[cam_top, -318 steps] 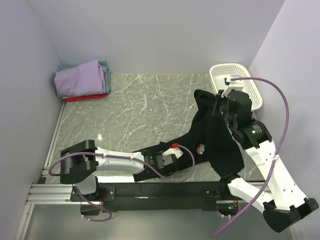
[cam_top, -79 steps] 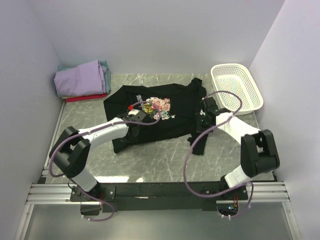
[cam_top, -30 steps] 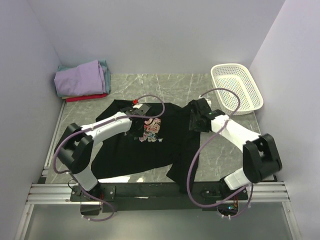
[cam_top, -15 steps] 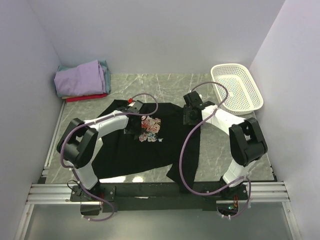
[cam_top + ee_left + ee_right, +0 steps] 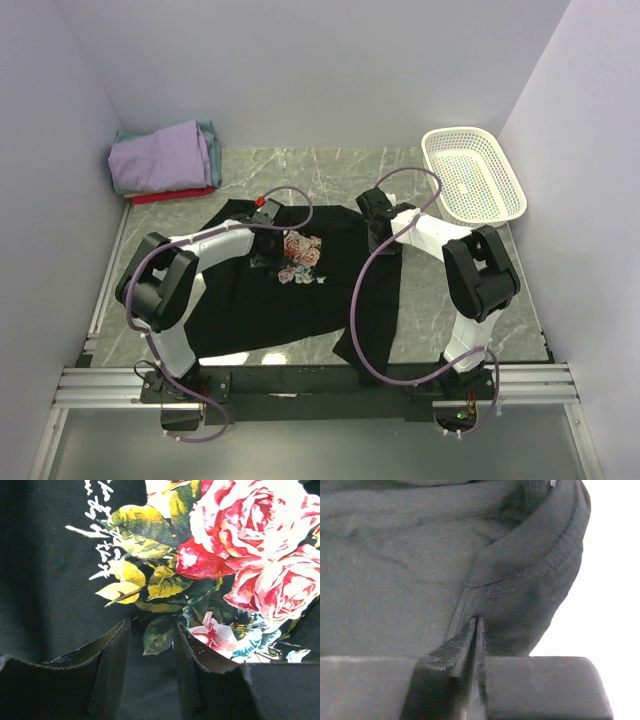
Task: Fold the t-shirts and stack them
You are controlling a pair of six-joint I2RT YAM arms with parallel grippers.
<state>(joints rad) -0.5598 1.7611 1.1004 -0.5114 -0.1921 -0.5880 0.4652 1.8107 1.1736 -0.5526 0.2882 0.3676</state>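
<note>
The black t-shirt point(image 5: 250, 300) lies spread on the marble table, its rose print point(image 5: 300, 259) facing up. My left gripper point(image 5: 267, 250) rests on it just left of the print. In the left wrist view the gripper point(image 5: 150, 630) is open, with flat black cloth between the fingers and the roses point(image 5: 240, 555) ahead. My right gripper point(image 5: 379, 232) is at the shirt's upper right edge. In the right wrist view it point(image 5: 477, 623) is shut on a hemmed fold of the black shirt point(image 5: 395, 580). Folded lavender point(image 5: 160, 155), teal point(image 5: 210, 133) and red point(image 5: 170, 196) shirts are stacked at the back left.
A white mesh basket point(image 5: 508, 207) stands at the back right, beside the right wall. Grey walls close in the left, back and right sides. The black rail with both arm bases runs along the near edge, and the shirt's lower hem reaches it.
My right gripper has come down to the shirt's upper right edge. My left gripper has moved toward the back and left, beside the print.
</note>
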